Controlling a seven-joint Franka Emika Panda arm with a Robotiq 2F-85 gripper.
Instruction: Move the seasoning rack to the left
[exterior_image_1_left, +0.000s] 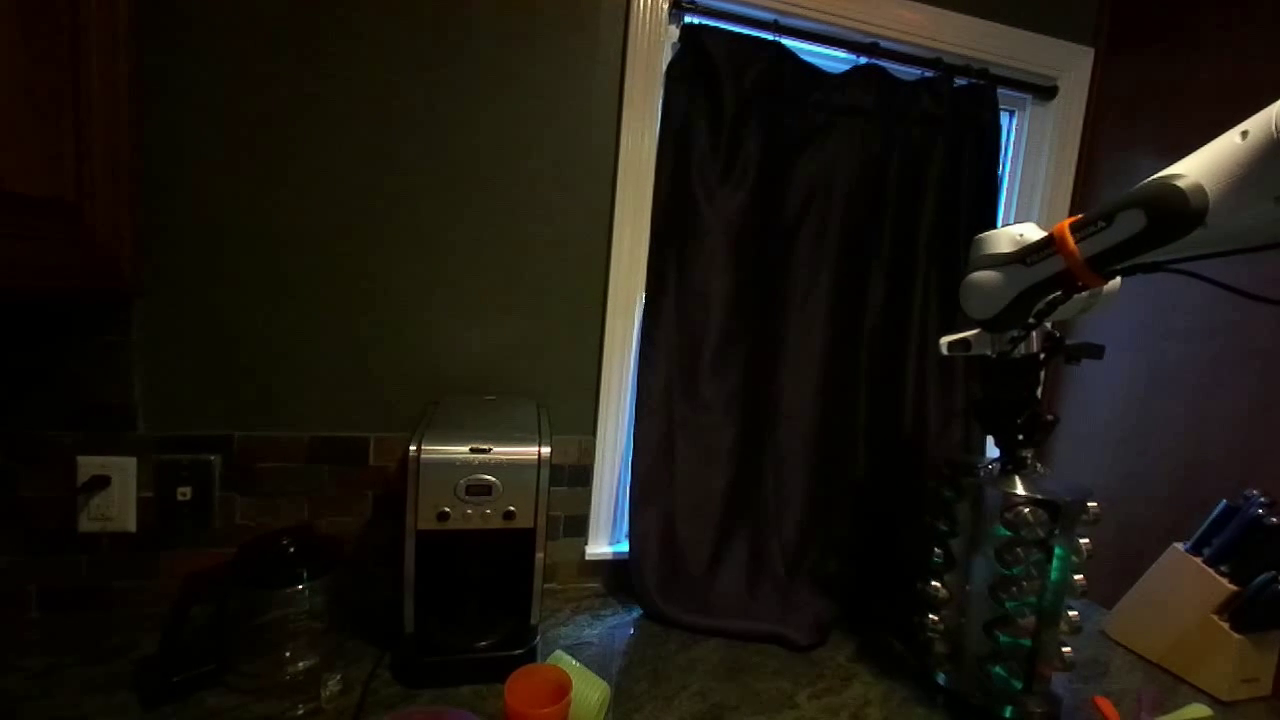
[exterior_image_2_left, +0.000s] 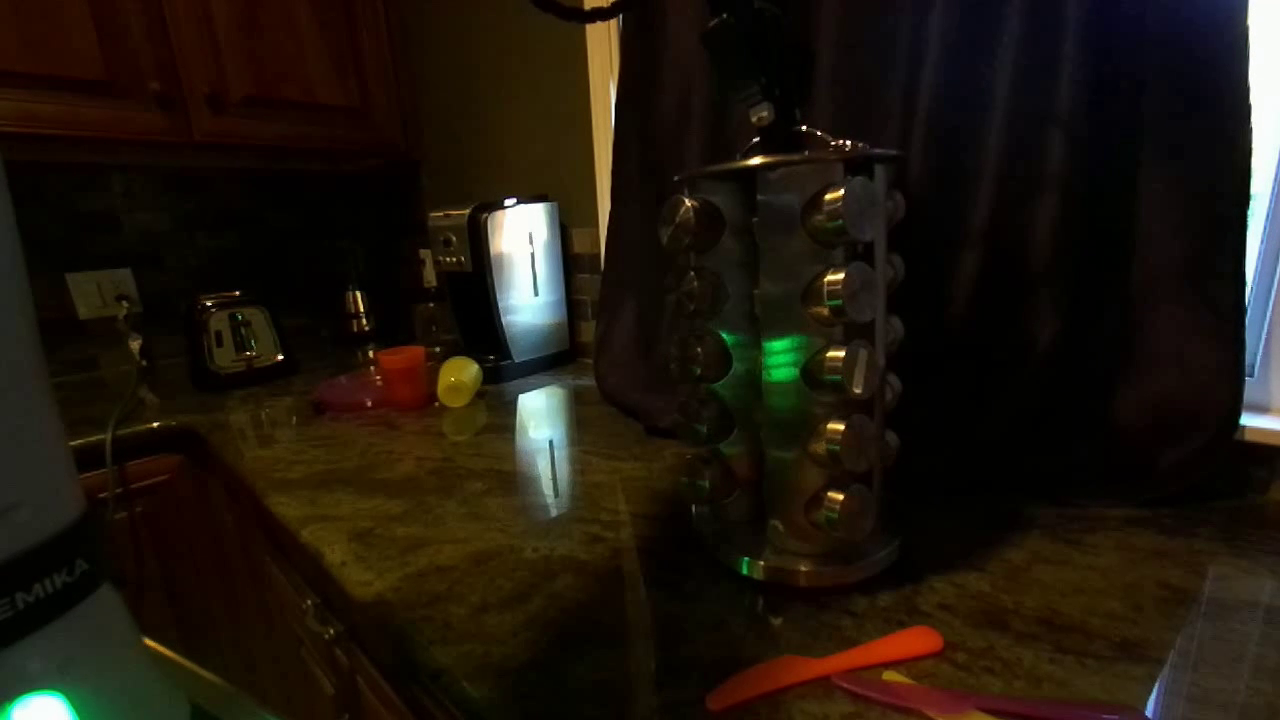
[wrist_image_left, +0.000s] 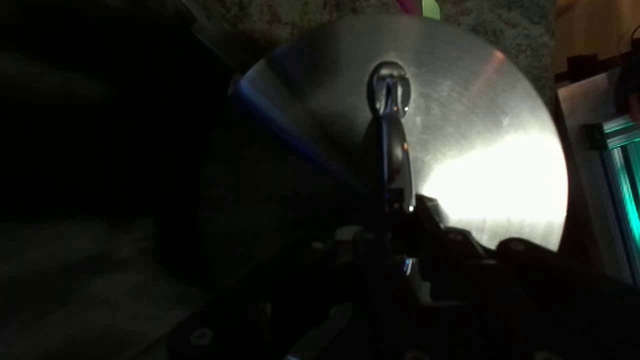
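The seasoning rack (exterior_image_1_left: 1025, 590), a tall carousel of small jars with metal lids, stands upright near the dark curtain in both exterior views. Green glints show on its middle column (exterior_image_2_left: 783, 360). From above, the wrist view shows its round metal top (wrist_image_left: 465, 100) and the arched handle (wrist_image_left: 397, 150) across it. My gripper (wrist_image_left: 392, 215) comes down from above, its fingers closed about the handle. In an exterior view the gripper (exterior_image_2_left: 775, 118) meets the handle right over the lid. The finger pads are lost in shadow, and whether the base touches the counter is hard to tell.
A silver-and-black coffee maker (exterior_image_1_left: 480, 520) stands along the wall, with an orange cup (exterior_image_1_left: 538, 690) before it. A knife block (exterior_image_1_left: 1200, 620) is beside the rack. Plastic knives, including an orange one (exterior_image_2_left: 825, 668), lie in front of the base. The curtain (exterior_image_1_left: 760, 350) hangs close behind.
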